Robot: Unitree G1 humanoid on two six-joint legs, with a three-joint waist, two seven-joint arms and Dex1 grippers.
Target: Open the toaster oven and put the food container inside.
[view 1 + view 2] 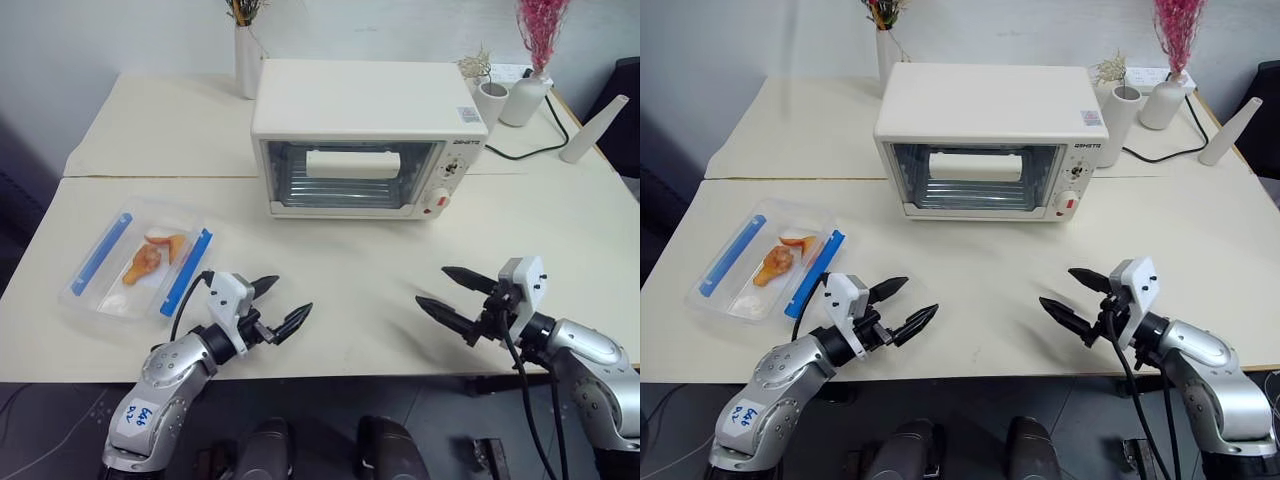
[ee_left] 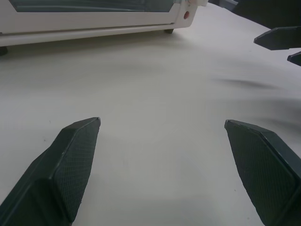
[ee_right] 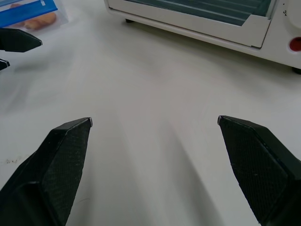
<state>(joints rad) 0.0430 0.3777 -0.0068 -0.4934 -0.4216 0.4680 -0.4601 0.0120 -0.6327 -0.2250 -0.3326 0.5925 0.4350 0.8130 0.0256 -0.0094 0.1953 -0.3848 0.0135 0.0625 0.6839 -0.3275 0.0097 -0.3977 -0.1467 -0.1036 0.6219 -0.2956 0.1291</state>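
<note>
The cream-white toaster oven (image 1: 368, 135) stands at the middle back of the table with its glass door shut and its white bar handle (image 1: 352, 164) across the front. The food container (image 1: 137, 260), a clear box with two blue clip strips and orange food inside, lies flat on the table at the left. My left gripper (image 1: 281, 304) hovers open just right of the container, near the front edge. My right gripper (image 1: 443, 291) hangs open at the front right, with nothing between its fingers. The oven's lower front also appears in the wrist views (image 2: 94, 28) (image 3: 202, 23).
A white vase (image 1: 248, 55) stands behind the oven at the left. Small pots, a vase with red flowers (image 1: 526, 95) and a white bottle (image 1: 592, 130) sit at the back right, with a black cable (image 1: 525, 152) running to the oven. The table's front edge (image 1: 350, 377) is close below both grippers.
</note>
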